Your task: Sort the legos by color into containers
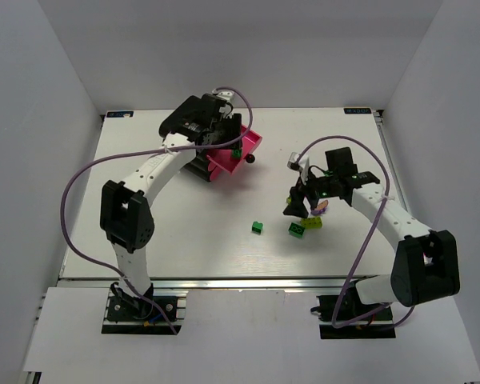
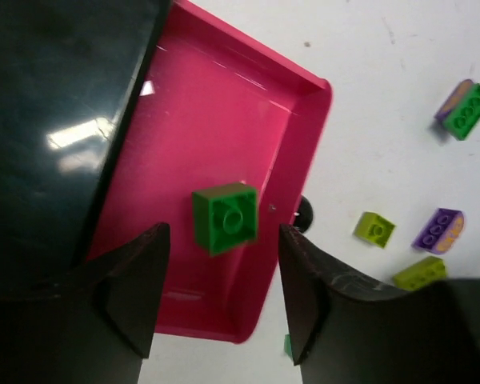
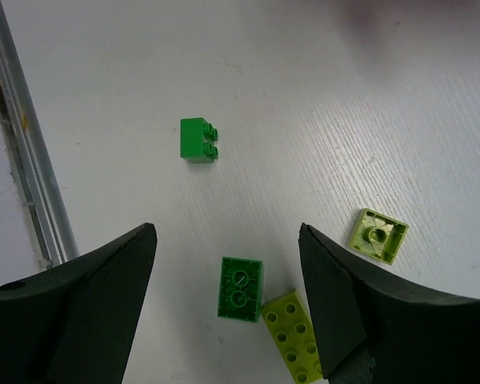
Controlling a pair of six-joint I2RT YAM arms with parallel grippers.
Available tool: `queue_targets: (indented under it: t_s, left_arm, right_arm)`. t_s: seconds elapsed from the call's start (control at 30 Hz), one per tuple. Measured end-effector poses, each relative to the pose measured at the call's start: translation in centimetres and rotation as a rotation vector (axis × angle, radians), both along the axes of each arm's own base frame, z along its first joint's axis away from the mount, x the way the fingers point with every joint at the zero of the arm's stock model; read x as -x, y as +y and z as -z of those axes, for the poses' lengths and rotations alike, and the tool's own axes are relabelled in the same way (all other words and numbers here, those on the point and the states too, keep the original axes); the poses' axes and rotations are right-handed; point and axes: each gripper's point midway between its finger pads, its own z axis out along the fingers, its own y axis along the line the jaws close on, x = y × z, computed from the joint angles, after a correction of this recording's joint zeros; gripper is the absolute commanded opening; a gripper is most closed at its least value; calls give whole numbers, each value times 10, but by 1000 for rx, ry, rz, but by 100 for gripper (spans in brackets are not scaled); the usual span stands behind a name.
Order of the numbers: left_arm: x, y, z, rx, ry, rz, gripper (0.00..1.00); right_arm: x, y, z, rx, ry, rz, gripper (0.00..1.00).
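The pink drawer [image 1: 254, 142] is pulled out of the black casing [image 1: 197, 165]; it also shows in the left wrist view [image 2: 224, 120]. My left gripper [image 1: 224, 138] hovers over it, open and empty [image 2: 224, 280]. A dark green brick [image 2: 225, 218] shows underside up inside the drawer. My right gripper [image 1: 302, 206] is open [image 3: 226, 240] above a dark green brick [image 3: 240, 288] that touches a yellow-green brick [image 3: 292, 334]. Another dark green brick [image 3: 198, 140] and a yellow-green square brick [image 3: 378, 236] lie nearby. A purple brick [image 1: 322, 206] lies by the right gripper.
The drawer's dark knob [image 2: 304, 214] faces the loose bricks. A lone green brick [image 1: 258, 228] lies mid-table. In the left wrist view, a purple brick [image 2: 440, 230] and a purple-and-green piece [image 2: 464, 110] lie on the table. A metal rail [image 3: 20, 152] runs along the table edge.
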Motion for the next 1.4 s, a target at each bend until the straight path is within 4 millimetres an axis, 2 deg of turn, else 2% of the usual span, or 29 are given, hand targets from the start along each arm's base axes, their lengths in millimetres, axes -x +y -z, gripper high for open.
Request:
queue_targets:
  t_s: [0.03, 0.07, 0.2, 0.3, 0.33, 0.4, 0.47, 0.5, 0.53, 0.57, 0.6, 0.67, 0.77, 0.87, 1.0, 1.07, 1.1, 1.13, 1.2, 1.23, 1.27, 1.33, 1.4]
  left_arm:
    - [-2, 1, 0, -9, -1, -7, 72]
    - [-4, 1, 0, -14, -2, -12, 72]
    - [-7, 3, -7, -25, -17, -19, 74]
    - [-4, 3, -15, -19, -33, -13, 66]
    - [-2, 4, -20, -10, -48, -9, 54]
    - [16, 11, -31, 19, -74, 3, 30]
    - [45, 27, -44, 56, -116, 9, 22]
    - [63, 37, -51, 71, -139, 8, 23]
    - [80, 47, -58, 85, -166, 6, 29]
    - [96, 58, -66, 99, -201, -1, 52]
    - [112, 69, -76, 108, -240, -9, 60]
    - [137, 90, -95, 142, -318, -48, 70]
    - [160, 114, -108, 167, -400, -109, 73]
    - [171, 134, -95, 137, -411, -171, 75]
    - [174, 148, -61, 65, -357, -222, 75]
    - [175, 152, -46, 37, -331, -235, 74]
    - [176, 154, -39, 27, -321, -239, 74]
    - [177, 156, -34, 18, -313, -242, 72]
    - [180, 159, -28, 6, -307, -250, 68]
    - [181, 160, -27, 4, -310, -252, 63]
    - [182, 161, -26, 6, -313, -253, 60]
    - [185, 163, -24, 8, -322, -253, 54]
    - [188, 165, -20, 11, -328, -251, 39]
  right_arm:
    - [0, 2, 2, 5, 2, -5, 79]
    - [1, 4, 4, 12, 1, -16, 89]
    - [5, 15, 9, 33, -24, -66, 89]
    - [4, 25, 10, 39, -85, -113, 89]
    - [4, 29, 12, 43, -110, -131, 89]
    - [5, 38, 20, 55, -133, -165, 89]
    - [7, 49, 33, 78, -130, -196, 89]
    - [10, 55, 42, 95, -118, -213, 89]
    - [12, 59, 51, 113, -105, -224, 89]
    - [14, 63, 61, 136, -92, -232, 89]
    - [17, 66, 70, 157, -80, -241, 89]
    - [22, 70, 86, 201, -52, -248, 89]
    - [24, 74, 100, 249, -28, -242, 89]
    - [21, 78, 105, 267, -27, -234, 85]
    - [16, 86, 110, 285, -37, -219, 71]
    - [16, 89, 114, 295, -38, -220, 57]
    - [17, 90, 116, 300, -36, -221, 49]
    - [16, 92, 118, 303, -41, -225, 31]
    - [17, 94, 118, 304, -44, -226, 15]
    - [18, 94, 118, 305, -41, -229, 5]
    - [19, 94, 118, 305, -42, -235, 0]
    - [22, 93, 115, 305, -39, -254, 0]
    - [29, 93, 102, 294, -32, -289, 0]
